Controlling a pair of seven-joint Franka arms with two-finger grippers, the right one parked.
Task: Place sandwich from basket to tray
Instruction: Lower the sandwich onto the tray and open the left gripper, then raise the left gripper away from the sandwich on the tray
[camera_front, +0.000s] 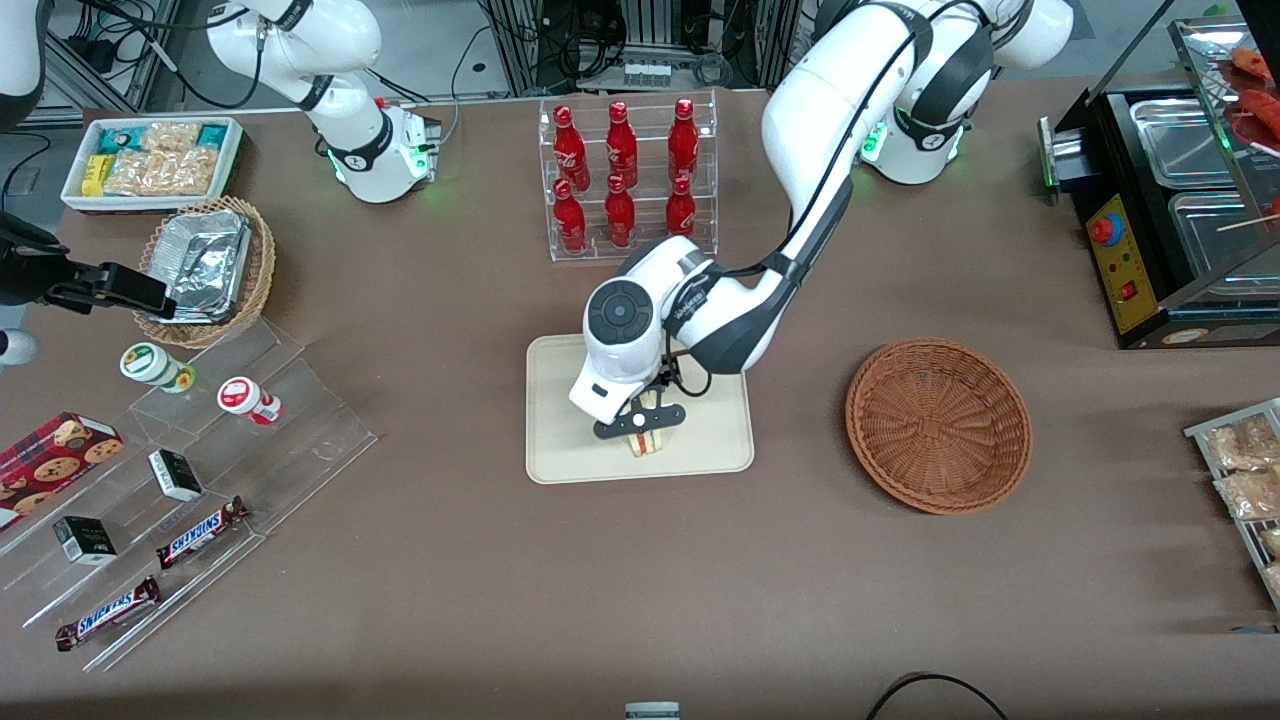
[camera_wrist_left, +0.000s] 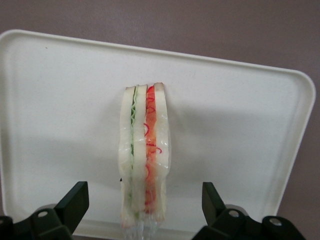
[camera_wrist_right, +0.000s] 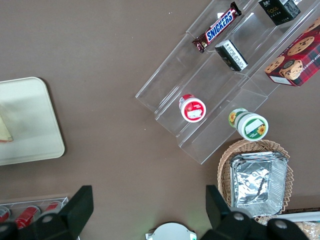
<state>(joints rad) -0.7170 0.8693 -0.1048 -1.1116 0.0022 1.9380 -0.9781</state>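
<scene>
Sandwich (camera_wrist_left: 145, 155) is standing on edge on the tray (camera_front: 570, 450), near its middle. Gripper (camera_front: 640, 418) is above it, released. Soft, light, crushable: grasp gently across the bread faces.

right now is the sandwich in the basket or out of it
Out. The sandwich stands on edge on the tray, below the open fingers of the gripper. The basket lies empty, toward the working arm's end of the table.
</scene>
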